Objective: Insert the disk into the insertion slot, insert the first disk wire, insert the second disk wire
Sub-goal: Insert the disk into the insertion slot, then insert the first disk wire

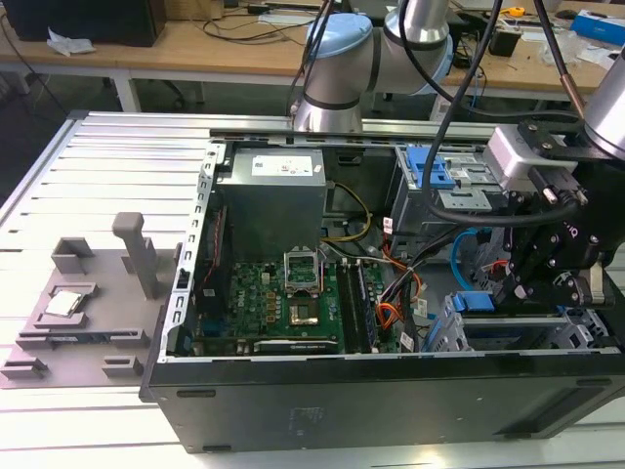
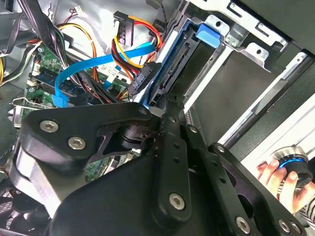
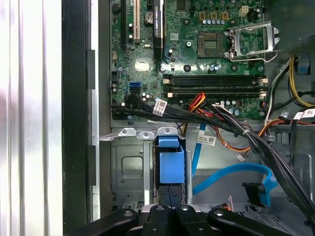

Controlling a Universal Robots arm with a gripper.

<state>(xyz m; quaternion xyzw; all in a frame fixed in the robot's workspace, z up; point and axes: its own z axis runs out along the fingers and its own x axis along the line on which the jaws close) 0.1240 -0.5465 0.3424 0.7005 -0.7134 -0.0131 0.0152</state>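
Note:
The disk [image 3: 171, 164], in its bright blue caddy, stands on edge inside the insertion slot [image 3: 129, 167], a silver cage at the case's corner. My gripper [image 3: 170, 212] sits directly over the disk's outer end, its black fingers [image 3: 157, 212] closed together. In the exterior view the gripper [image 1: 518, 291] hangs over the blue caddy [image 1: 474, 301]. The first disk wire [image 2: 140, 37], orange-red, ends in a dark plug [image 2: 143, 79] lying beside the disk's connector edge [image 2: 172, 69]. The second disk wire [image 3: 236, 172], light blue, loops loose nearby.
The open computer case [image 1: 293, 405] lies on a slatted metal table. The motherboard [image 3: 197, 54] and black cable bundles [image 3: 236, 128] crowd the space beside the cage. A grey fixture [image 1: 88, 303] sits at the exterior view's left. A person's hand [image 2: 273, 174] holds a knob.

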